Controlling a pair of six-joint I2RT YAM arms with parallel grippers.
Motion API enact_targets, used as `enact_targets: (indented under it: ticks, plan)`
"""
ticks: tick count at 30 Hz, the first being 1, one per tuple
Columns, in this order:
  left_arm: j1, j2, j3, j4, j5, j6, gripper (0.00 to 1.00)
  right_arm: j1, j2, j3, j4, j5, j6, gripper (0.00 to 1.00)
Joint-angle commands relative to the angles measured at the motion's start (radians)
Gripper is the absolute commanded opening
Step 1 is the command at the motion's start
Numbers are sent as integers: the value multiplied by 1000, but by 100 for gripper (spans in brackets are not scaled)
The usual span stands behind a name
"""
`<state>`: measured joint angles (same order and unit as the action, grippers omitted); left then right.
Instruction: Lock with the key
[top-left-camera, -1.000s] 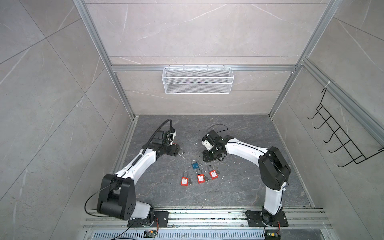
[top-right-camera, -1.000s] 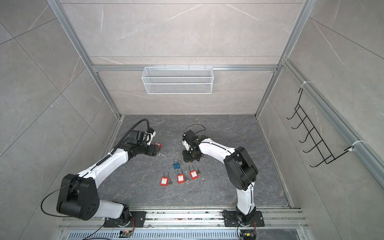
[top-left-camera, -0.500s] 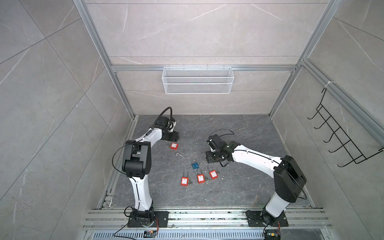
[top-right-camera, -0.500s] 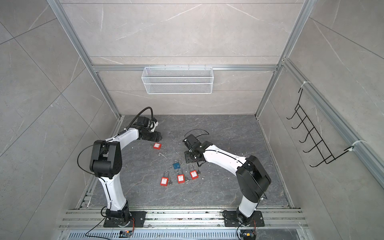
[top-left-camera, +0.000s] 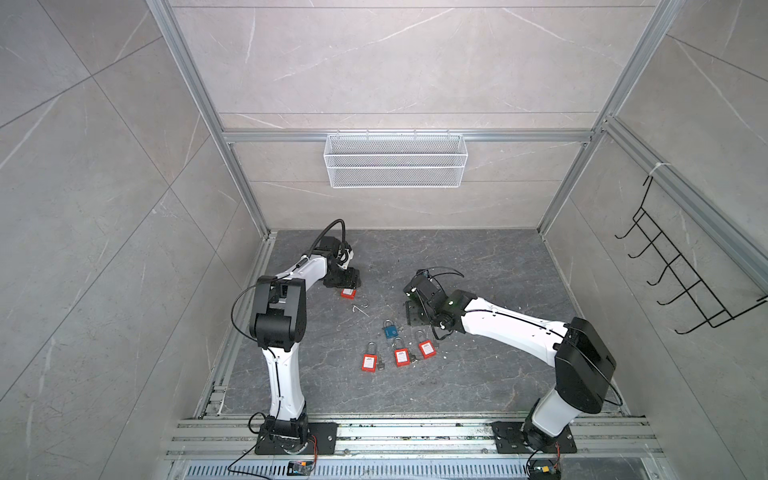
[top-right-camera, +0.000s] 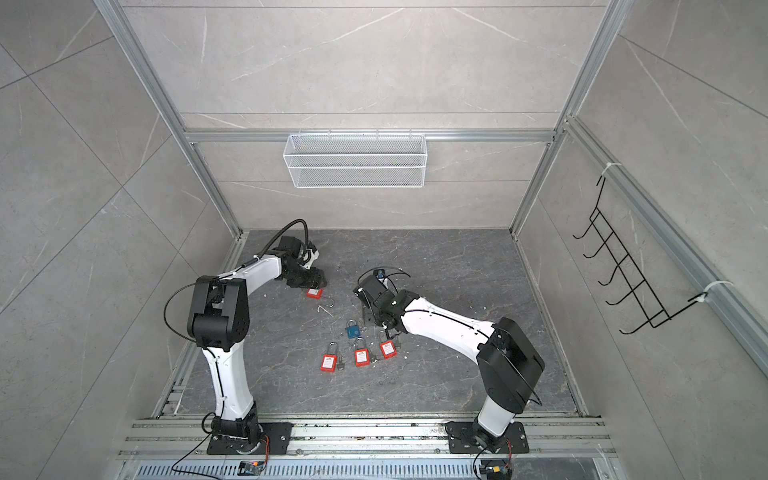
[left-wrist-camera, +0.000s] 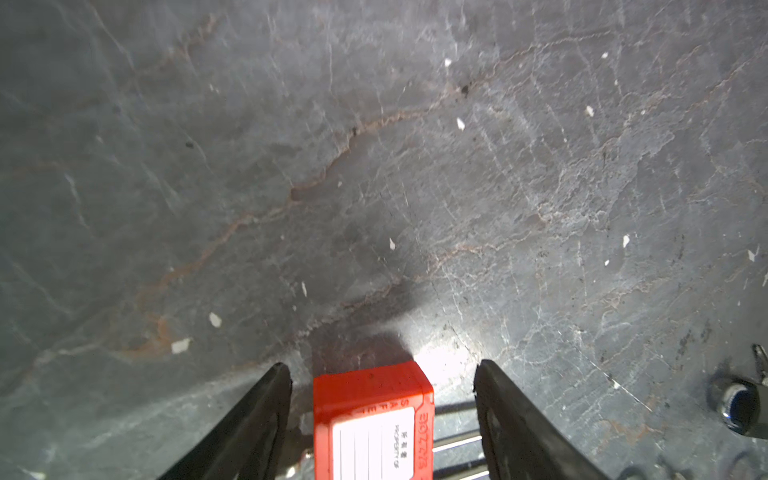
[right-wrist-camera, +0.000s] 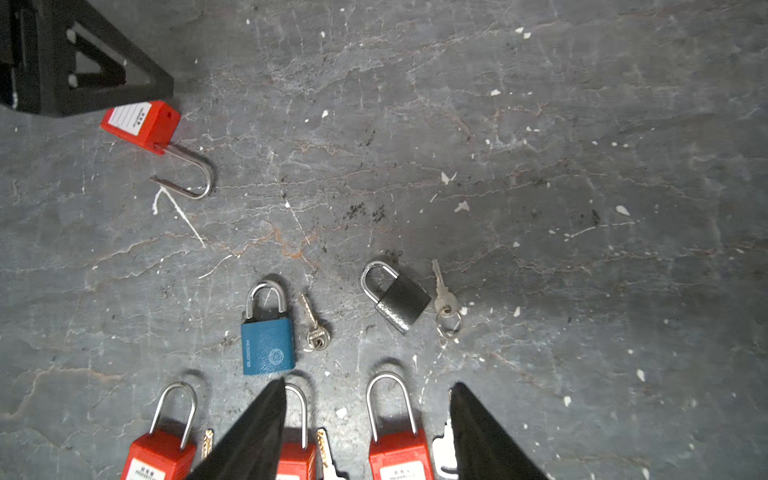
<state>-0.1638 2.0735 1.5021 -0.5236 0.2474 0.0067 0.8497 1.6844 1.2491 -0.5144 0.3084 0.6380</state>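
Large pale grey tiles with thin white veins cover the back wall (top-left-camera: 395, 62) and both side walls (top-left-camera: 83, 208). Aluminium profiles (top-left-camera: 208, 109) frame the corners. A white wire-mesh basket (top-left-camera: 395, 166) hangs on the back rail (top-left-camera: 291, 136), and a black wire rack (top-left-camera: 681, 282) with 5 hooks hangs on the right wall (top-left-camera: 706, 104). The floor (top-left-camera: 478, 382) is a dark grey veined slab — scuffed, flecked with white chips. Slotted metal rails (top-left-camera: 415, 434) run along its front edge. The light is even.
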Motion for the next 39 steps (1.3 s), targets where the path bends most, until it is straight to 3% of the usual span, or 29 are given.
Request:
enact_targets:
  ticks: [1, 8, 10, 14, 23, 31, 36, 39]
  plan:
    - [-1, -38, -36, -45, 30, -70, 72, 3, 0, 2, -47, 94, 75, 65]
    - [-1, -148, -176, 1, 65, -165, 70, 18, -35, -33, -28, 137, 117, 69]
    - [-1, -188, -212, 6, 69, -198, 70, 22, -38, -30, -39, 154, 122, 75]
    - [-7, -280, -337, 86, 127, -288, 70, 31, -45, -46, -56, 217, 179, 99]
    - [-107, -363, -486, 200, 158, -350, 69, 31, -131, -166, 50, 227, 261, 100]
    - [-225, -377, -471, 271, 150, -395, 69, 31, -135, -143, 88, 170, 148, 100]
    - [-201, -525, -479, 229, 51, -383, 69, 30, -125, -93, 109, 161, 27, 100]
    - [-124, -625, -489, 171, 19, -383, 70, 30, -79, -28, 91, 122, -29, 100]
